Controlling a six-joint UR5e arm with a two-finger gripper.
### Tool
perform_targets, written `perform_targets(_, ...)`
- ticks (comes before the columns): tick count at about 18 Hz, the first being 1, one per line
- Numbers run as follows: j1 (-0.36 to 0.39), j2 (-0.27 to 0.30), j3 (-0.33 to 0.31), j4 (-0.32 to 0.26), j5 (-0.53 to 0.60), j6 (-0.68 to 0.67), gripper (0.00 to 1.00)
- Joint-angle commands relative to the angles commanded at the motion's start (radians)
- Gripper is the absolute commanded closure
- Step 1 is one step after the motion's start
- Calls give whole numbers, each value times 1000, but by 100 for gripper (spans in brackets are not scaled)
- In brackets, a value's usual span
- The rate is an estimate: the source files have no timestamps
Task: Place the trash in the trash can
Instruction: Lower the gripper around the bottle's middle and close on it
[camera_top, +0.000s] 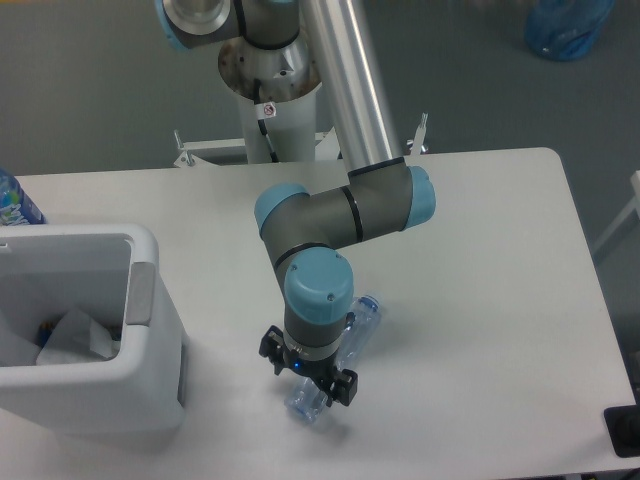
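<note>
Clear, thin plastic makes the crushed bottle (345, 355) light, springy and slippery, best pinched mid-body; gripper (312, 385) sits over it, jaws open.

You are looking at white table (480, 300) with rounded corners, carrying everything here. White trash can (95, 385) sitting on its left side, near front edge. Crushed clear bottle (350, 345) lying on its side around table middle, well apart from can. Blue-labelled bottle (15, 200) standing at far left edge, just behind can.
</note>
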Motion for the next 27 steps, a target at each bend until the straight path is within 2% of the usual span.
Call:
perform_targets(19,0,-5,17,0,0,-2,0)
perform_targets(27,0,-31,35,0,2,-9,0)
